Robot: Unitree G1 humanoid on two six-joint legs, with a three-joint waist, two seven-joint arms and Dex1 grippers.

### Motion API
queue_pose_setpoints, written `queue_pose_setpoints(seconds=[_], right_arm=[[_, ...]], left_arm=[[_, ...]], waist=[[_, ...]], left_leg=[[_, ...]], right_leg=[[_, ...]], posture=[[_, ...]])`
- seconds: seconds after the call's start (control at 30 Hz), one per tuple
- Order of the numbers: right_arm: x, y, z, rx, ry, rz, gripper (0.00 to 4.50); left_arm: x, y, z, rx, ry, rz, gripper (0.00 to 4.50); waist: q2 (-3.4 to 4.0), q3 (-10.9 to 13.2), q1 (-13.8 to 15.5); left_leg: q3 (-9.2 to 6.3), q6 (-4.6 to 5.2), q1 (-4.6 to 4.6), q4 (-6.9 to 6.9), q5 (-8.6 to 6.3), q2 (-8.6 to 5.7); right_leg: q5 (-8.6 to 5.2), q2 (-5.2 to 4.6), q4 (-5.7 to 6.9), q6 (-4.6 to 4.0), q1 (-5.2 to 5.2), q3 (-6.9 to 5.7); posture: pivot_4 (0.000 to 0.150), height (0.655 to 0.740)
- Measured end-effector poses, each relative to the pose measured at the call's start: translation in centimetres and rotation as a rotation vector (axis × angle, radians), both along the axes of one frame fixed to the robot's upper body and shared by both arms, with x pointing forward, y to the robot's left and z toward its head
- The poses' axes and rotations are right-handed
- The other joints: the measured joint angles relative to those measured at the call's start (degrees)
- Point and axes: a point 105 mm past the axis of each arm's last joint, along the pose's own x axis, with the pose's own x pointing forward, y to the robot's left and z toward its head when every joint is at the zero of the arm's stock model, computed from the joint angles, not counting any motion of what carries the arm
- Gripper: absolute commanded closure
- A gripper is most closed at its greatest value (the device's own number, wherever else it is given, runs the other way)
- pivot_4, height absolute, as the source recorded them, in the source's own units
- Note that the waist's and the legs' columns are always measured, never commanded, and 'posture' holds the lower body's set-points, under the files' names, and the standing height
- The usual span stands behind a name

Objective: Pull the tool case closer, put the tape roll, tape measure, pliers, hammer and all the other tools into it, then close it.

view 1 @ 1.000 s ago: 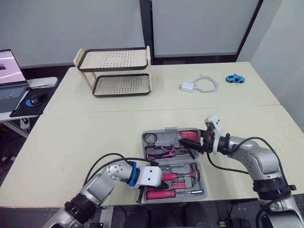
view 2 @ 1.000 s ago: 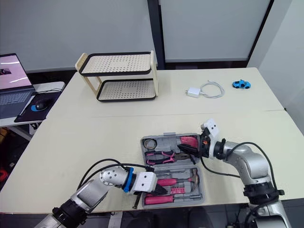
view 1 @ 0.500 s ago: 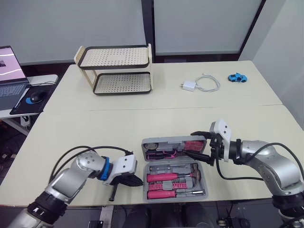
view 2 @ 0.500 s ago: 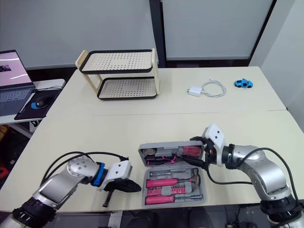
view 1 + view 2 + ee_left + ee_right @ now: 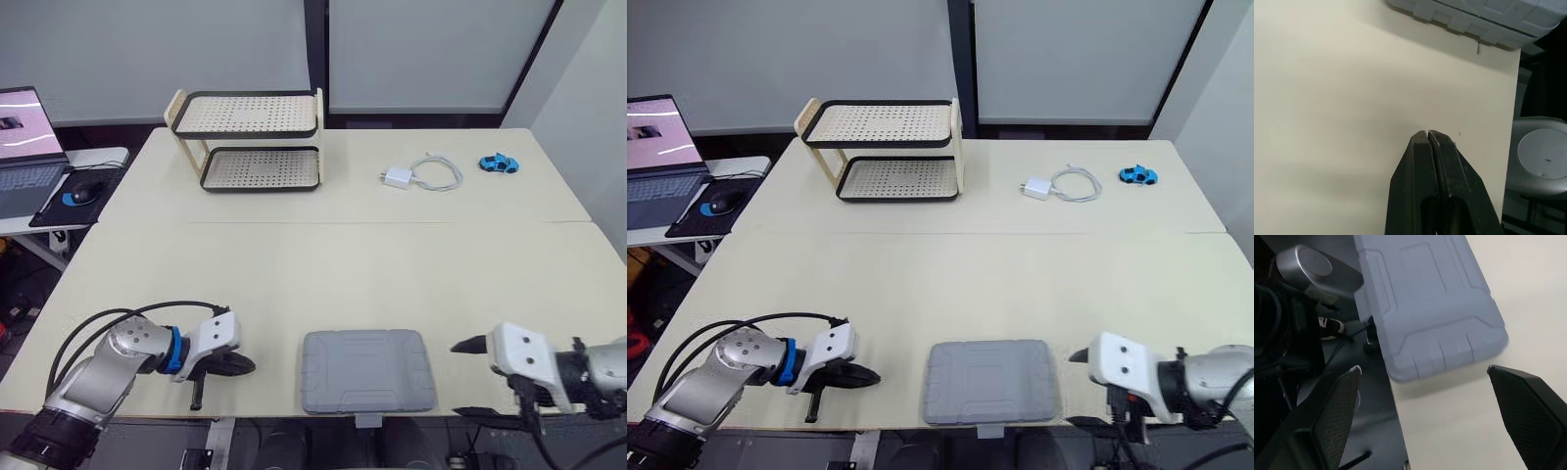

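Left eye view: tool case lies shut, lid down, at the near edge of the surface. Left claw just left of the case, fingers pressed together. Right claw just right of the case, fingers spread wide, clear of it. Two-tier rack, charger and toy car sit well beyond the case.

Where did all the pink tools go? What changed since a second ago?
The case lid came down: it is shut now, with the tools hidden inside. The right hand left the lid and pulled back to the right of the case, open. The left hand drew away to the left, shut and empty. The rack, charger and toy car stayed put.
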Motion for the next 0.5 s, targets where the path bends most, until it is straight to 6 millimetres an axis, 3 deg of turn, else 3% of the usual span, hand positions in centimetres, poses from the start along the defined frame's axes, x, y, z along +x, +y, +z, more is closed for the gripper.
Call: queue_pose_setpoints(seconds=[0.17,0.33,0.5], right_arm=[[1.2,-0.8,0.1,-0.032,-0.052,-0.054,0.06],[1.0,-0.3,-0.3,0.007,-0.049,-0.044,0.06],[0.8,-0.3,1.3,0.035,-0.093,0.02,0.06]], left_arm=[[-0.3,-0.7,0.0,-0.012,-0.028,-0.002,4.5],[-0.6,-1.6,0.5,-0.058,-0.072,0.021,4.5],[-1.2,0.3,2.4,-0.071,-0.122,0.05,4.5]], waist=[[-0.01,0.01,0.01],[-0.04,0.03,0.05],[-0.04,0.05,0.01]], left_leg=[[0.01,0.0,-0.03,0.0,0.0,-0.02],[0.01,0.0,-0.04,0.0,0.0,-0.02],[0.0,0.0,-0.02,-0.01,0.0,0.01]], right_leg=[[0.0,-0.03,-0.01,0.0,0.0,0.01],[0.0,-0.05,-0.04,0.0,0.0,0.01],[0.0,-0.04,-0.04,-0.02,0.01,-0.01]], posture=[[0.15,0.74],[0.15,0.74],[0.15,0.74]])
